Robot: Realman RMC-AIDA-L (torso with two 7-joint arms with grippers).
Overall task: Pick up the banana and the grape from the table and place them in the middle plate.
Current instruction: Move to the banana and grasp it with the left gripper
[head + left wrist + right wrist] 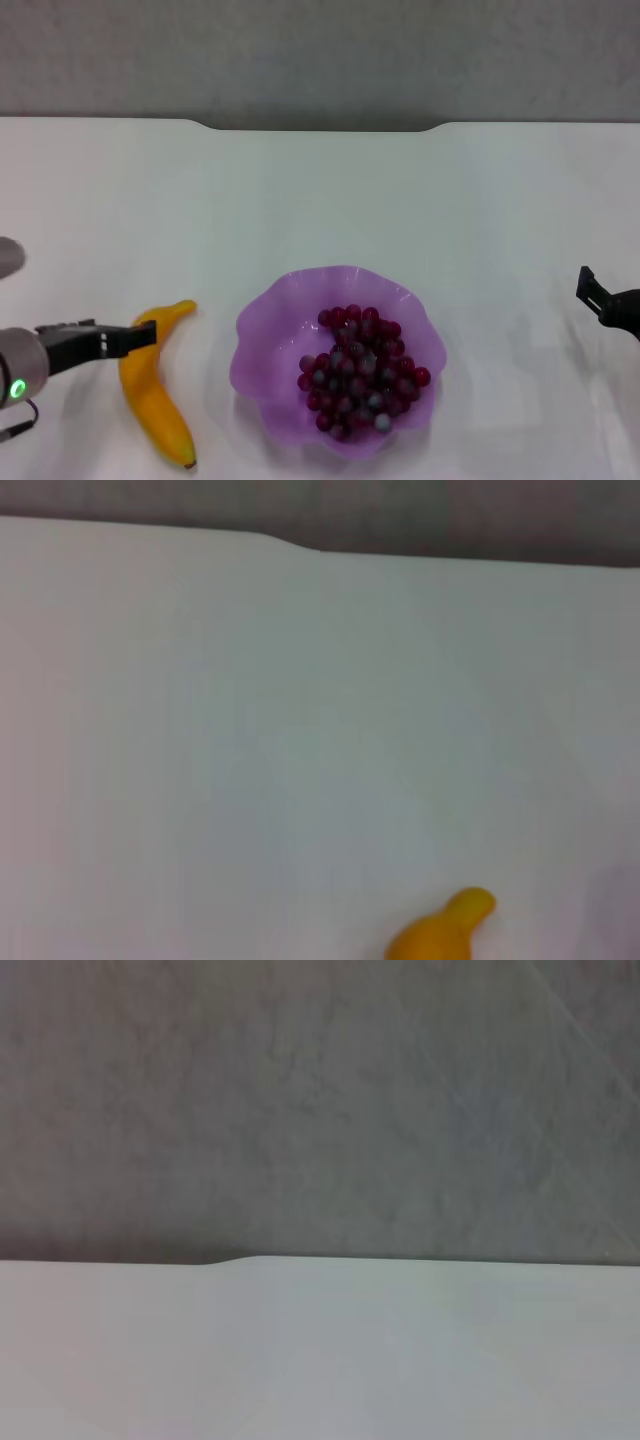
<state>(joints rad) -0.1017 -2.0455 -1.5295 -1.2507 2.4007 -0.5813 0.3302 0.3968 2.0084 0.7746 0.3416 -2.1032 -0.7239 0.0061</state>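
The banana [152, 395] lies on the white table [320, 200], left of the purple scalloped plate [262, 325]. The bunch of dark red grapes [360, 370] sits inside the plate. My left gripper [135, 337] reaches in from the left edge and is over the banana's far half, near its stem end. The left wrist view shows only the banana's tip [445, 932] on the table [300, 730]. My right gripper [597, 292] is at the right edge, well apart from the plate and holding nothing I can see.
The table's far edge has a notch [320, 127], with a grey wall behind it. The right wrist view shows only the tabletop [320, 1350] and the wall.
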